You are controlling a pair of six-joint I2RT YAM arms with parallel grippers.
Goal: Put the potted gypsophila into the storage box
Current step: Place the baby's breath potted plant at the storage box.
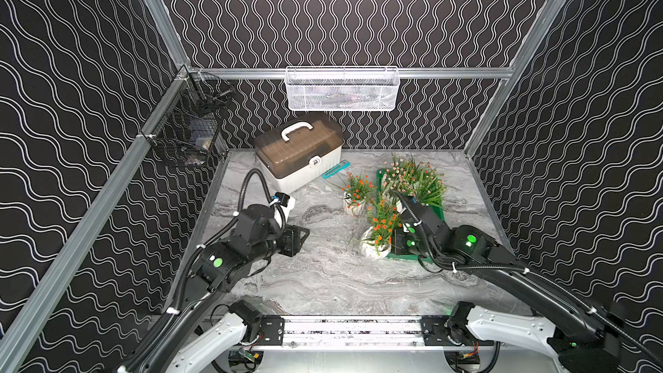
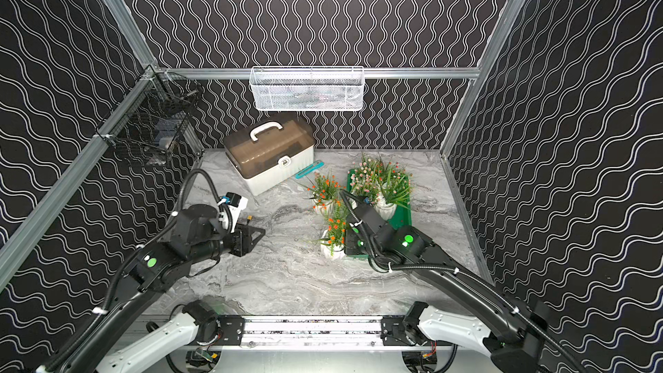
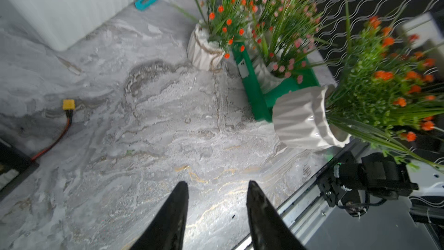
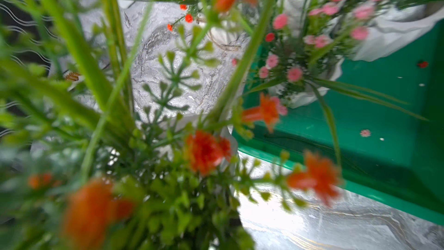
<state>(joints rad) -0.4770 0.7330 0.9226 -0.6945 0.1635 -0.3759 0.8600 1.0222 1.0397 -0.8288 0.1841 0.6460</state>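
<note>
On the table (image 3: 144,116), right half: storage box (image 3: 251,87), pink-flowered pots (image 3: 266,78) already inside.
Tilted pot (image 3: 300,119): orange-flowered, at the box's near corner, outside the rim; leaning because carried by its sprigs, apparently.
Right gripper (image 1: 398,242): closed, tips buried in that foliage.
Left gripper (image 3: 217,185): fingers apart, empty, parked well apart from the pots.
Standing pot (image 3: 204,49): just beside box, awaiting transfer.

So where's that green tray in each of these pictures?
In a top view: the green tray lies right of middle.
In a top view: same spot.
Left wrist: above middle, toward the right.
Right wrist: right half.
Shared landmark: the pink flowers standing in it.
</note>
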